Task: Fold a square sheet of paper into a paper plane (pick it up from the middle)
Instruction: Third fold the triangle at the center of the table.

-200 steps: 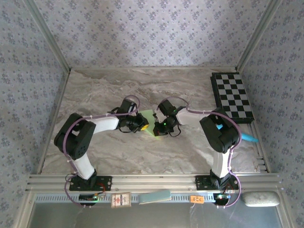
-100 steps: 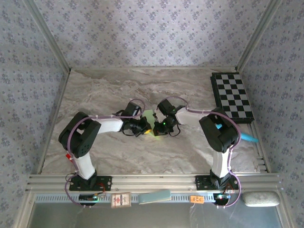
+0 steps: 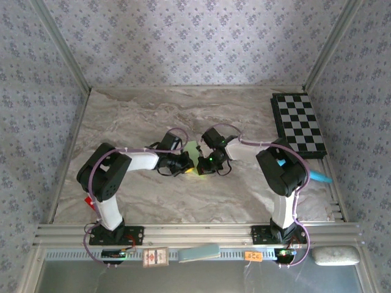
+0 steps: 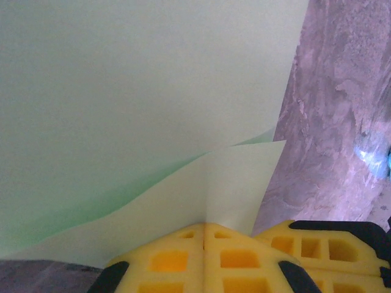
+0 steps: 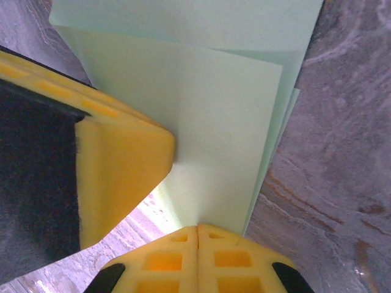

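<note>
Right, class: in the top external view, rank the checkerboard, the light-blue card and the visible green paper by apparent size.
Largest: checkerboard.
Then the light-blue card (likely nearer the camera).
Smallest: folded green paper, only a sliver showing.

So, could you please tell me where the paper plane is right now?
Mid-table in the top view, the paper plane is gripped by both the left tool and right tool, left of the checkerboard.

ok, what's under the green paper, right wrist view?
Marble table shows past the edges of the paper plane. Its folded layers overlap; whatever lies directly beneath is covered. Left gripper and right gripper pinch it.
</note>
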Available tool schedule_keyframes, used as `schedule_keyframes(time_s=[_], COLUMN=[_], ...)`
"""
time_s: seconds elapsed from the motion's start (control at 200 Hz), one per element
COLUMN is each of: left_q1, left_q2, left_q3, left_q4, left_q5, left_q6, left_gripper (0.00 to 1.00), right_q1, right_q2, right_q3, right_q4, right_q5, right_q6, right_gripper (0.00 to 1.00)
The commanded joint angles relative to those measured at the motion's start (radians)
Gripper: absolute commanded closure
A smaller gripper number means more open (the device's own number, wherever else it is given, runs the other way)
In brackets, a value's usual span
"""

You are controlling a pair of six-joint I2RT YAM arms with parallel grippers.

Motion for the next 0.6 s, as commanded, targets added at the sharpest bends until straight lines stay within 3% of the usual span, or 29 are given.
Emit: schedule_keyframes(time_s=[0.0, 0.26, 0.6], left_q1=[0.031, 0.132, 0.251], left_q2=[0.015, -0.016, -0.081], left_q3=[-0.048, -0.097, 0.017], left_q4=[-0.026, -0.031, -0.228], left_q5=[-0.072, -0.084, -0.114], left_q6=[0.078, 0.17, 0.29], left_gripper=[0.97, 0.95, 0.95], right_q1=[0.006, 0.003, 0.008], right_q2=[0.054, 0.066, 0.064], right_q3=[-0.048, -0.046, -0.035], right_q4=[-0.123, -0.167, -0.164], right_q5=[0.158, 0.206, 0.185], right_q6=[0.01, 0.021, 0.038], right_gripper=[0.96, 0.96, 0.96])
